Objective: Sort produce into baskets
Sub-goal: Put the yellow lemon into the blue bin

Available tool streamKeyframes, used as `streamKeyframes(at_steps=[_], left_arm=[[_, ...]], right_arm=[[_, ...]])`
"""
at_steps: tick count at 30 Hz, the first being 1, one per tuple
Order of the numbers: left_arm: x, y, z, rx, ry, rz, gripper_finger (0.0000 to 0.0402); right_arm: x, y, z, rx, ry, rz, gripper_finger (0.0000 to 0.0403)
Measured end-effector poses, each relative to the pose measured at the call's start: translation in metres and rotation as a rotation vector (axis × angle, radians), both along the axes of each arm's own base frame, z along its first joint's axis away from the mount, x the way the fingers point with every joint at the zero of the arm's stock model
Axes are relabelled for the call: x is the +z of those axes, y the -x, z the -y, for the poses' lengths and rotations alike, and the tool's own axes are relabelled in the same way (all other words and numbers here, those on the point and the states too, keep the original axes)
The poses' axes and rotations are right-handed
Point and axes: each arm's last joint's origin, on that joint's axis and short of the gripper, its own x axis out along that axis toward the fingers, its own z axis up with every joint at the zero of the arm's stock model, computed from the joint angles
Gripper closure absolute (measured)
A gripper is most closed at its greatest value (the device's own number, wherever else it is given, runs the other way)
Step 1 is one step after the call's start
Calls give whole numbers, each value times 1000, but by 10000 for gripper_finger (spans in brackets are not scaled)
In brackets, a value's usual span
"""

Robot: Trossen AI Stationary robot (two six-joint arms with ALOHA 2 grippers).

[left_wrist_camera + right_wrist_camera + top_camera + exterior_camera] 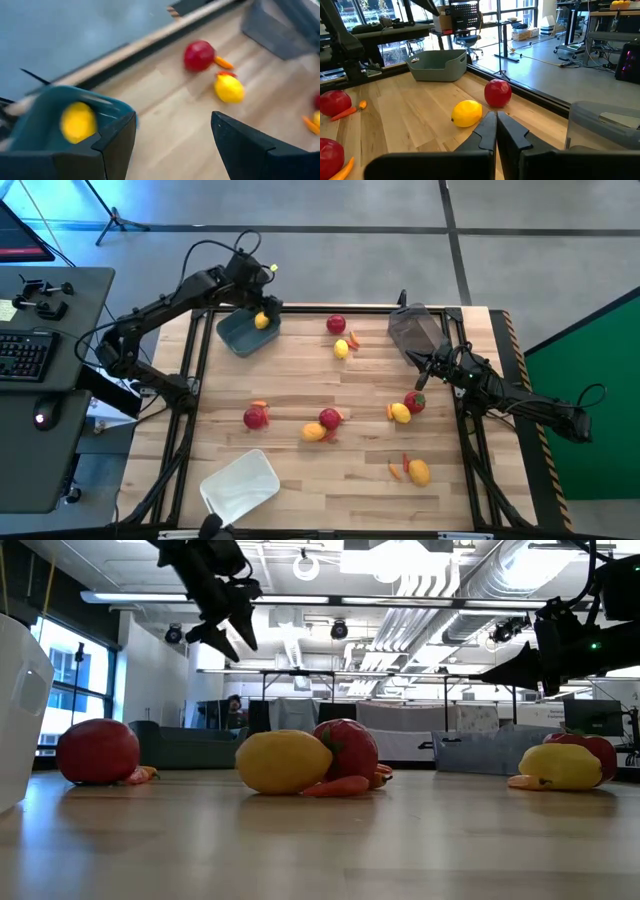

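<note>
From overhead, my left gripper [262, 292] hangs with fingers spread and empty over the blue bin [243, 332] at the table's far left; a lemon [262, 321] lies inside the bin. The left wrist view shows that lemon up close beside the left finger, plus a red fruit [199, 55] and a second lemon [229, 89] on the wood farther right.

My right gripper [420, 376] sits clenched on nothing at the right side, just beside the dark bin [412, 328] at the far right. Its wrist view shows the two fingers [487, 132] pressed together (something the overhead cannot resolve), aimed across the table toward the blue bin.

The overhead takes in the white bin [240, 484] at the near left edge, empty, and the loose produce: red fruits, lemons and small peppers scattered across the middle and right of the table [300, 380]. The low view shows the middle group level: a lemon, a red fruit and a pepper [340, 786] touching in a cluster.

I can read no labels or writing on any item.
</note>
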Motion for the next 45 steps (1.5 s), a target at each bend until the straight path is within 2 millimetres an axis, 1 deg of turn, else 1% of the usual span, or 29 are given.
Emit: streamKeyframes(at_steps=[3,7,11,14,19,22,24,29,33,36,38,41,45], left_arm=[[0,-7,8,-54,10,5,159],[1,-21,26,-189,-56,-17,159],[5,-41,50,-276,-84,36,159],[4,-59,69,-344,-129,128,159],[-14,-87,99,-436,-172,277,159],[-29,-99,111,-467,-160,293,159],[-41,-103,115,-476,-135,270,159],[-63,-114,121,-507,-101,198,159],[-78,-127,123,-568,-130,183,159],[-91,-136,123,-599,-101,194,159],[-99,-142,123,-590,-67,213,159],[-107,-148,121,-559,-61,218,159],[-118,-153,116,-460,-64,205,159]], right_arm=[[0,0,0,0,0,0,403],[0,0,0,0,0,0,403],[0,0,0,-1,0,0,403],[0,0,0,-1,0,0,403],[0,0,0,0,0,1,403],[0,0,0,0,1,1,403],[0,0,0,1,17,-11,403],[0,0,0,14,154,-102,403],[0,0,0,14,146,-96,403],[0,0,0,10,118,-78,403],[0,0,0,9,109,-70,403],[0,0,0,5,84,-52,403],[1,0,1,-9,69,-36,403]])
